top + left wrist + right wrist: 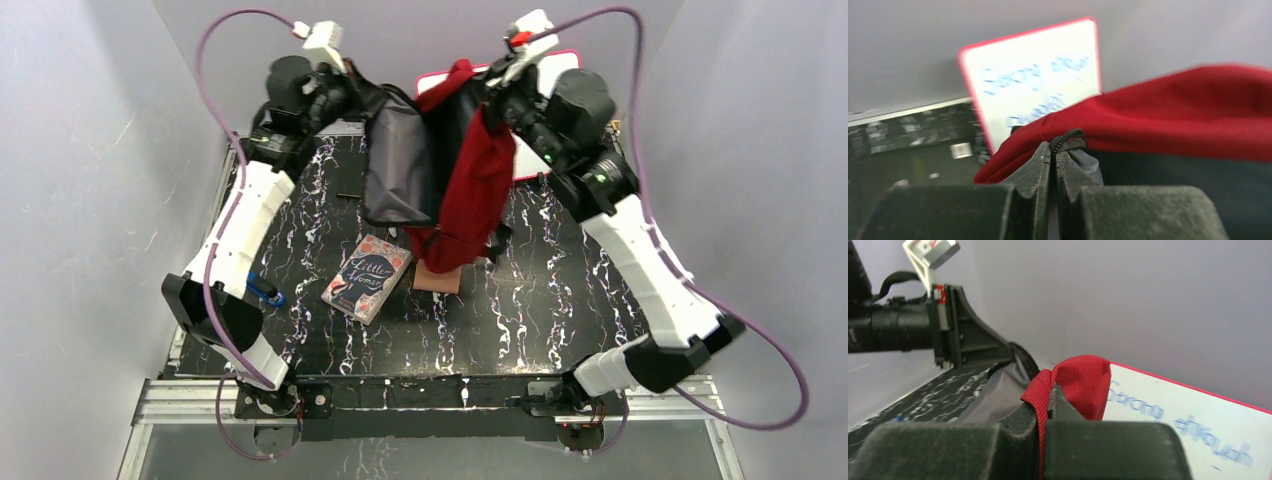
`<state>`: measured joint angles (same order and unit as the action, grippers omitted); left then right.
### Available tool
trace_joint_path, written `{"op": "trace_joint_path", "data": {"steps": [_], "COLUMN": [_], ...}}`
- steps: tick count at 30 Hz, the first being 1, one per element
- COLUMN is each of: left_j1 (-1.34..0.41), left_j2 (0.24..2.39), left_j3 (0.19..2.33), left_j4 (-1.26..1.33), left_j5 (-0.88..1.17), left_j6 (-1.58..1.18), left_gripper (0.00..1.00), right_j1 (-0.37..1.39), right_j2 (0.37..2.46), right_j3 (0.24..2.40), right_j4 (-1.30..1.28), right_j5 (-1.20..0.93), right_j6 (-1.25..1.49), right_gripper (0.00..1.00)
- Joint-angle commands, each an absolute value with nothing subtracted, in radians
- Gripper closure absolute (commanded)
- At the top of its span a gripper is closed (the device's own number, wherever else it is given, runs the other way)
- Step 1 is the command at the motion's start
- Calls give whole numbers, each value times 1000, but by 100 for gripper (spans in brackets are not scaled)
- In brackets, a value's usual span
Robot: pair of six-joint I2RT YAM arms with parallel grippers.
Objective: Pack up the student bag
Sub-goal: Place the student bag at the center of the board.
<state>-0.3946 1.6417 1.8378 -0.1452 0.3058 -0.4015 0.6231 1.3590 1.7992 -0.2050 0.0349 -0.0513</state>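
we note the left gripper (1052, 152) clenched on the zipper edge of the student bag (472, 190), right gripper (1050, 392) clenched on its red fabric rim; the bag is spread between them, grey lining showing.

Cloth, plastic and a polished tabletop

The student bag (478, 190) is matt red woven cloth with a fine ribbed weave, its grey lining (398, 165) is smoother with a faint sheen, and its black zipper (1068, 141) looks toothed and coarse. The left gripper (1053, 152) and right gripper (1049, 394) look like matt black plastic with a grainy, slightly rough skin. The arm shells (240, 230) are smooth white plastic and the purple cable (215, 40) looks smooth and rubbery. The table (560, 290) is black with white veining, marble-like and fairly glossy. Along its near edge runs a bare metal rail (440, 395) in dull silver. The book (367, 277) has a matt paper cover. At the far side, the white board (1038, 75) looks smooth, with a red rim.
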Motion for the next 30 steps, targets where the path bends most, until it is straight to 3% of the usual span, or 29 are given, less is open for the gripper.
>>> {"op": "trace_joint_path", "data": {"steps": [1, 10, 17, 24, 30], "left_j1": [-215, 87, 317, 319, 218], "left_j2": [1524, 1576, 1751, 1970, 1985], "left_j3": [1885, 2110, 2168, 2197, 2004], "left_j4": [-194, -359, -290, -189, -127], "left_j5": [191, 123, 299, 607, 611], "left_j6": [-416, -299, -361, -386, -270], "left_gripper": [100, 100, 100, 100, 100], "right_j1": [684, 901, 953, 953, 954], "right_j2": [1456, 1750, 1888, 1913, 1962], "right_j3": [1928, 2068, 1979, 1573, 1398], "right_j4": [-26, 142, 186, 351, 372], "right_j5": [-146, -106, -59, 94, 76], "right_j6": [98, 163, 174, 152, 229], "right_gripper": [100, 100, 100, 100, 100]}}
